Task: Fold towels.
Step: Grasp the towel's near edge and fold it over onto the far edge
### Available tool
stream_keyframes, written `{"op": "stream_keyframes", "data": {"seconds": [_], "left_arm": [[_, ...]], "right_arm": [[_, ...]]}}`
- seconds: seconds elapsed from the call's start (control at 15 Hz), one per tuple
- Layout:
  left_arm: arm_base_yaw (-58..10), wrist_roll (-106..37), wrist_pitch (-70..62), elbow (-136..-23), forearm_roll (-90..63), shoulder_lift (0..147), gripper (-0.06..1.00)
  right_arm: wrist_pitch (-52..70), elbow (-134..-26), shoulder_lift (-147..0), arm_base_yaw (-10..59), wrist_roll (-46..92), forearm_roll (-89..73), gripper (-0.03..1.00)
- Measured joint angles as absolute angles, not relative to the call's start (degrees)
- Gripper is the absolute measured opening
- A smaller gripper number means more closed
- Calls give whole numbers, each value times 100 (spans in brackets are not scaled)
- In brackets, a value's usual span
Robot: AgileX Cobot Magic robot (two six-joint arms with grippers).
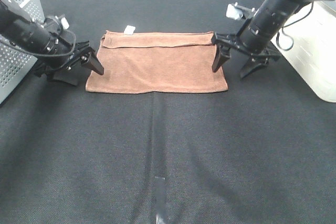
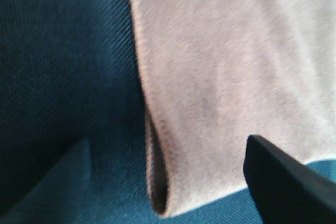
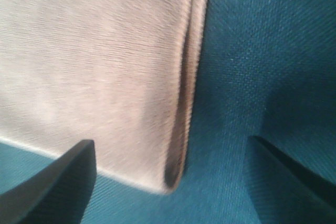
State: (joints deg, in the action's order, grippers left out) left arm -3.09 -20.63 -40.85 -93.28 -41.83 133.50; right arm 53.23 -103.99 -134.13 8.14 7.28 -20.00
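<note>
Dark cloth worktop (image 1: 168, 156) carries a reddish-brown towel (image 1: 157, 69), lying doubled, white tag (image 1: 129, 29) at its far edge. Left gripper (image 1: 80, 71) and right gripper (image 1: 233, 66) flank its short ends, jaws open and empty. Pinching both layers at matching corners should keep the next fold square.

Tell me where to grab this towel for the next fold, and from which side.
Probably its two short ends. The towel lies flat, already doubled, and both wrist views show the layers gaping there, so a finger could slide under. Bring the left gripper in from the left, the right gripper from the right; both stand open at those ends.
</note>
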Motion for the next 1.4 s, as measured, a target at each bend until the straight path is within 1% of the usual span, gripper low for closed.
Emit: {"op": "stream_keyframes", "data": {"seconds": [0.13, 0.2, 0.27, 0.33, 0.4, 0.47, 0.53, 0.6, 0.67, 0.73, 0.8, 1.07, 1.2, 1.27, 1.4], "left_arm": [[-309, -2051, -4045, -9328, -4320, 13373, 76], [-321, -2051, -4034, -9333, -4360, 13401, 76], [-367, -2051, -4011, -9333, -4406, 13419, 74], [-453, -2051, -3971, -9339, -4423, 13436, 71], [-453, -2051, -3971, -9339, -4423, 13436, 71], [-567, -2051, -3908, -9339, -4429, 13453, 64], [-699, -2051, -3867, -9339, -4440, 13493, 46], [-733, -2051, -3867, -9339, -4446, 13528, 39], [-733, -2051, -3867, -9339, -4446, 13539, 20], [-728, -2051, -3890, -9333, -4435, 13556, 3], [-728, -2051, -3913, -9333, -4418, 13568, 1], [-630, -2051, -4412, -9328, -4051, 13270, 1], [-613, -2045, -4681, -9225, -3799, 12972, 1], [-613, -2045, -4750, -9053, -3764, 12840, 1], [-613, -2045, -4778, -8325, -3718, 12525, 1]], "right_arm": [[5306, -10399, -13654, 814, 1008, -2320, 72], [5306, -10399, -13688, 814, 1180, -2630, 69], [5300, -10399, -13745, 814, 1329, -2905, 64], [5300, -10399, -13791, 814, 1427, -3117, 58], [5300, -10399, -13791, 814, 1427, -3117, 58], [5254, -10399, -13820, 814, 1438, -3209, 52], [5225, -10399, -13860, 819, 1450, -3266, 38], [5220, -10399, -13860, 819, 1444, -3266, 32], [5220, -10399, -13860, 819, 1421, -3260, 17], [5220, -10399, -13860, 819, 1398, -3209, 1], [5220, -10399, -13860, 819, 1369, -3157, 0], [5403, -10325, -13613, 819, 1094, -2807, 0], [5414, -9901, -13344, 819, 1083, -2813, 0], [5380, -9425, -13126, 819, 1123, -2859, 0], [5248, -8761, -12857, 819, 1266, -3008, 0]]}}
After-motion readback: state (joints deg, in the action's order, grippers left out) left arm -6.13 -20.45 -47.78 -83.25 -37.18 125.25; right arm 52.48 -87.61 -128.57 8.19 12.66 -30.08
